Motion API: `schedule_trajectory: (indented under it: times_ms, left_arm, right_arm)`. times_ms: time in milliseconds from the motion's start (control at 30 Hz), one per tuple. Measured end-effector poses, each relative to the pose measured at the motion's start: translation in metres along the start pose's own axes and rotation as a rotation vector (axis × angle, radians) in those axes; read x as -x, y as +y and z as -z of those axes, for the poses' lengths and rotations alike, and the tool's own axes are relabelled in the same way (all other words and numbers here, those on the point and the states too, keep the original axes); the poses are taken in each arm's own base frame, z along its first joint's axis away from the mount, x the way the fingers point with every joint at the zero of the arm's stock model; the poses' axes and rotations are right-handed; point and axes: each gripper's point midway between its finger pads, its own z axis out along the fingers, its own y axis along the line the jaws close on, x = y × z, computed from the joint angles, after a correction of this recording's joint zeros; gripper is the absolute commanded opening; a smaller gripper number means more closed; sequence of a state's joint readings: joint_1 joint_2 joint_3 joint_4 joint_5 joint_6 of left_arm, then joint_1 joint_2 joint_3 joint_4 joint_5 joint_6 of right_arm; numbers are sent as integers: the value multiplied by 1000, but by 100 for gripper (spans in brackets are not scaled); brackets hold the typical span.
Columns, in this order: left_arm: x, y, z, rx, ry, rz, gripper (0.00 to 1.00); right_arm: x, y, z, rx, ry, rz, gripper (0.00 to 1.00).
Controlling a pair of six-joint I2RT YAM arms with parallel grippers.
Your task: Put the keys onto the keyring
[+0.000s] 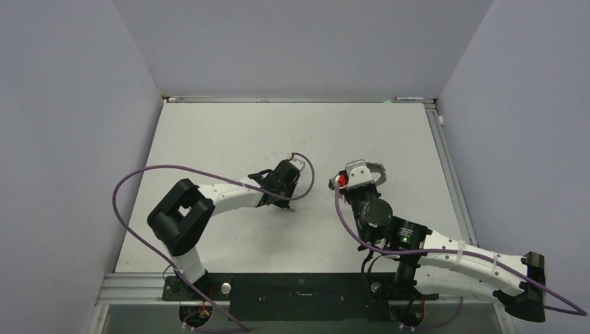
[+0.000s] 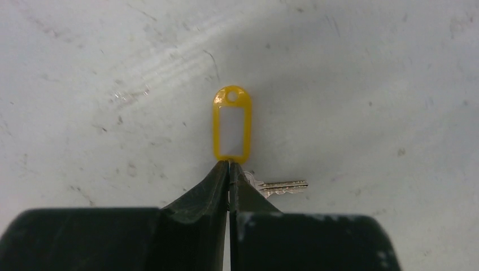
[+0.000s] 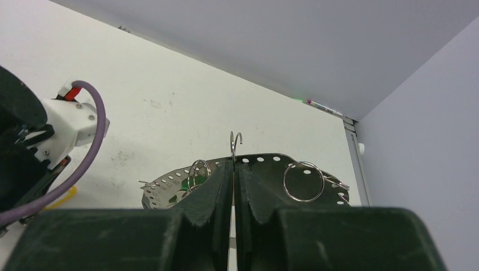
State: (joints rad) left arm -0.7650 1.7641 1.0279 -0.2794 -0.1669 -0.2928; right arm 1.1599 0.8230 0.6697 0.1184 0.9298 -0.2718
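Note:
My left gripper [image 2: 229,164] is shut on the lower end of a yellow-orange tag [image 2: 231,127], close above the table. Its silver key [image 2: 285,186] sticks out to the right behind the right finger. In the top view this gripper [image 1: 291,202] is at mid-table. My right gripper [image 3: 232,161] is shut on the thin silver wire of the keyring [image 3: 233,141]. The wire's hooked end stands up above the fingertips. In the top view this gripper [image 1: 355,179] is to the right of the left one, with a red cable plug on it.
A perforated shiny metal dish [image 3: 164,189] sits just behind the right fingers. It holds small split rings [image 3: 303,182] and a green tag [image 3: 183,183]. It also shows in the top view [image 1: 372,169]. The left arm's purple cable [image 3: 85,147] is at the left. Walls enclose the table.

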Motion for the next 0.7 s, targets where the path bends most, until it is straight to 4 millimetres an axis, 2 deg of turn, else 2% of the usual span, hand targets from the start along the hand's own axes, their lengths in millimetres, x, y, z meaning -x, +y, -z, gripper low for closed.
schedule_trajectory:
  times_ms: [67, 200, 300, 400, 533, 700]
  left_arm:
    - [-13, -10, 8, -8, 1, -23, 0]
    - [-25, -14, 15, -4, -8, -23, 23]
    - [-30, -13, 18, 14, -14, -20, 33]
    - [-35, -14, 22, 26, -20, -24, 34]
    - [-39, -12, 28, 31, -26, -29, 30]
    - [-35, -11, 35, 32, -46, -23, 26]
  right_arm:
    - [-1, 3, -1, 6, 3, 8, 5]
    - [-3, 8, -2, 20, 6, 19, 5]
    - [-3, 10, -3, 31, 5, 23, 5]
    - [-4, 13, -4, 40, 5, 28, 5]
    - [-7, 19, -7, 50, 13, 43, 5]
    - [-15, 28, -12, 60, 37, 80, 5]
